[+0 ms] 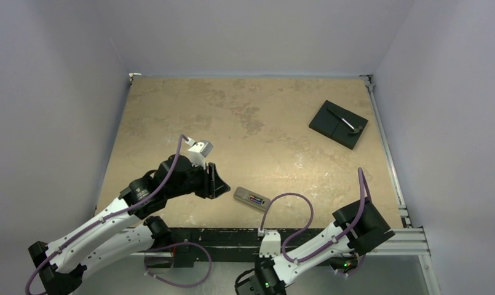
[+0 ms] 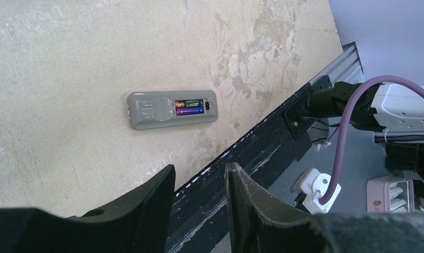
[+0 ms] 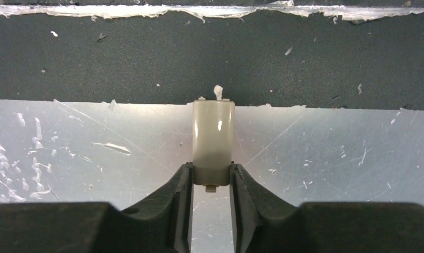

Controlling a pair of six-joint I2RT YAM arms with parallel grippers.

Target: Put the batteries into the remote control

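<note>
The remote control [image 1: 251,200] [image 2: 171,109] lies grey back up near the table's front edge, its compartment uncovered. Two batteries [image 2: 188,107] sit side by side inside it. My left gripper [image 2: 199,171] hovers just left of the remote in the top view, open, with nothing between its fingers. My right gripper [image 3: 210,169] is down past the table's near edge, over a scratched metal surface. It is shut on the end of a narrow grey cover strip [image 3: 213,138], and both fingers touch its sides. In the top view the right arm's wrist [image 1: 363,226] hides that gripper.
A black square plate [image 1: 338,123] with a thin metal tool [image 1: 343,121] on it lies at the far right of the table. The table's dark front edge [image 3: 209,58] runs just beyond the cover strip. Purple cables loop by both arms.
</note>
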